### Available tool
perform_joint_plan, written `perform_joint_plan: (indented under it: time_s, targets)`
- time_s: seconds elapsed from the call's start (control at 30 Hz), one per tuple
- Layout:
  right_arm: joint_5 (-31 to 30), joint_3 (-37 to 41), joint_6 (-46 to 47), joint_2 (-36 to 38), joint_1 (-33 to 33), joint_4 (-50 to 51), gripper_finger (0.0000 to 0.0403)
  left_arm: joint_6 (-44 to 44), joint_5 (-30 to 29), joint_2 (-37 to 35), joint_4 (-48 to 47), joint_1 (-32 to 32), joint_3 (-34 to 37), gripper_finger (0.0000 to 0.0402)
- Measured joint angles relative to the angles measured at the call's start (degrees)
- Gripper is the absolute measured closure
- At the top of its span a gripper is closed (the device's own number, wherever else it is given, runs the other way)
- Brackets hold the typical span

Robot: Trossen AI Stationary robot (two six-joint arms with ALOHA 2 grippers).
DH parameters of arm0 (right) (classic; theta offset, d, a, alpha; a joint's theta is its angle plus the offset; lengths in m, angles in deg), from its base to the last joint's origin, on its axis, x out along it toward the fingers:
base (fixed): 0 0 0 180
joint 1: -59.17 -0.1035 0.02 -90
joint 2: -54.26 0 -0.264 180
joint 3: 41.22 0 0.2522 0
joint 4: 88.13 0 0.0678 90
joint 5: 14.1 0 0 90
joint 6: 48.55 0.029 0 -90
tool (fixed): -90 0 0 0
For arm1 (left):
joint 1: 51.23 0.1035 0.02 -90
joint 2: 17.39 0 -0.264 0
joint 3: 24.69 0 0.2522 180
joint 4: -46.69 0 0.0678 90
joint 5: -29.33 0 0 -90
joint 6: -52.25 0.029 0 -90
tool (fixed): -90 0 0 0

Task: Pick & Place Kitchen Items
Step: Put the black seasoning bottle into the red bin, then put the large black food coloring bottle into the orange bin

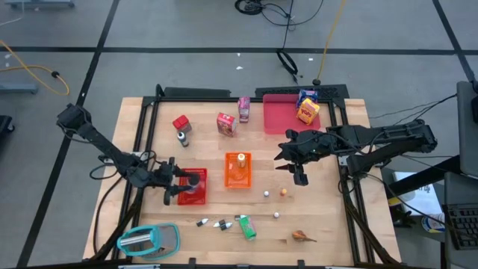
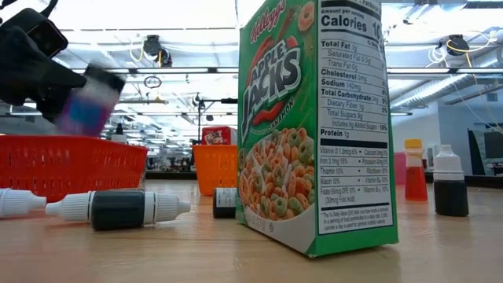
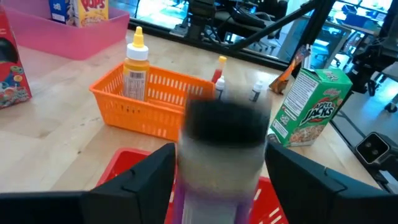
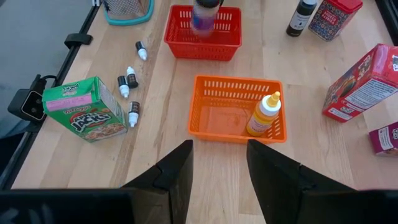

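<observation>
My left gripper (image 1: 181, 187) is over the red bin (image 1: 196, 196), just letting go of a small purple bottle with a dark cap (image 3: 224, 134). The bottle also shows in the low view (image 2: 90, 98) and the right wrist view (image 4: 203, 15). My right gripper (image 1: 291, 168) is open and empty above the bare wood right of the orange bin (image 1: 237, 179). A yellow squeeze bottle (image 4: 264, 114) stands in that bin. A green cereal box (image 1: 246, 226), tiny bottles (image 1: 213, 223) and small balls (image 1: 266, 194) lie on the table near its front edge. The bottle is falling from between my left gripper's two parted fingers (image 3: 152, 171). The fingers come from the table's left. The bottle is still clear above the red bin's rim (image 2: 71, 141); in the low view it is tilted.
A pink tray (image 1: 282, 118) at the back holds a blue and a yellow carton (image 1: 308, 108). Red and pink cartons (image 1: 226, 123), a red box (image 1: 180, 122) and a dark bottle (image 1: 183, 138) stand behind the bins. A teal-rimmed oval object (image 1: 149, 239) lies at the front left.
</observation>
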Motion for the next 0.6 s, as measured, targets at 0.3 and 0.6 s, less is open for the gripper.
perform_joint_plan:
  time_s: [0.3, 0.6]
  targets:
    - [0.0, 0.0, 0.0, 0.0, 0.0, 0.0, 0.0261, 0.4, -0.1, 0.0, 0.1, 0.0, 0.0, 0.0147]
    - [0.0, 0.0, 0.0, 0.0, 0.0, 0.0, 0.0261, 15.0, -1.1, 0.0, 15.2, 0.0, 0.0, 0.0147]
